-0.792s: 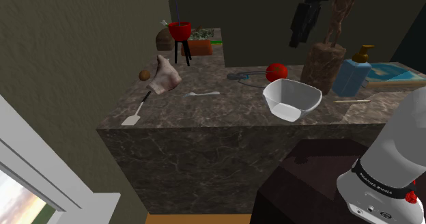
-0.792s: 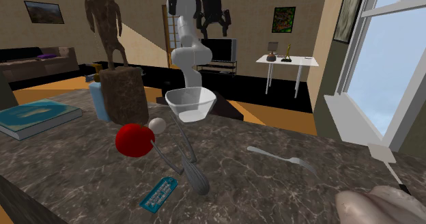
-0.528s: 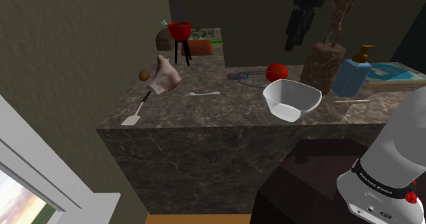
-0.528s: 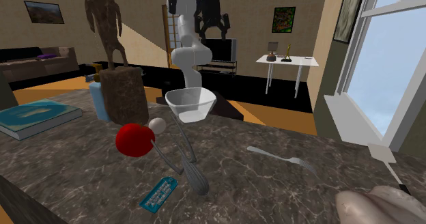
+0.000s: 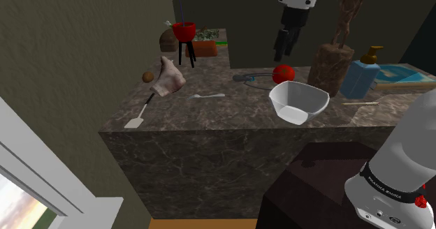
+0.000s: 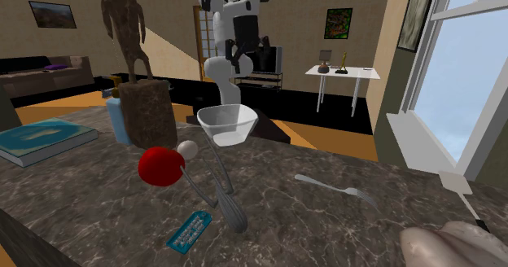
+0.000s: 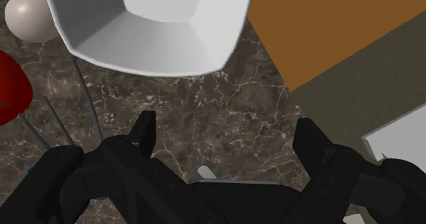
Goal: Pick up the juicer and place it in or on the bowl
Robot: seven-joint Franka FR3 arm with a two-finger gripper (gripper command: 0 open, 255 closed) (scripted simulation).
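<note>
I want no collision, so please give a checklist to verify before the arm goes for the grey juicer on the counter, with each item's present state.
1. Black gripper open and empty: ok, its fingers stand apart.
2. Grey ribbed juicer with long thin legs lying free on the dark marble counter: ok.
3. Gripper lined up over the juicer: not ok, bare counter lies between the fingers and the juicer is off to one side.
4. White square-rimmed bowl upright and empty: ok.
5. Room beside the brown carved statue: cannot tell.

Dim renders, bright window daylight
</note>
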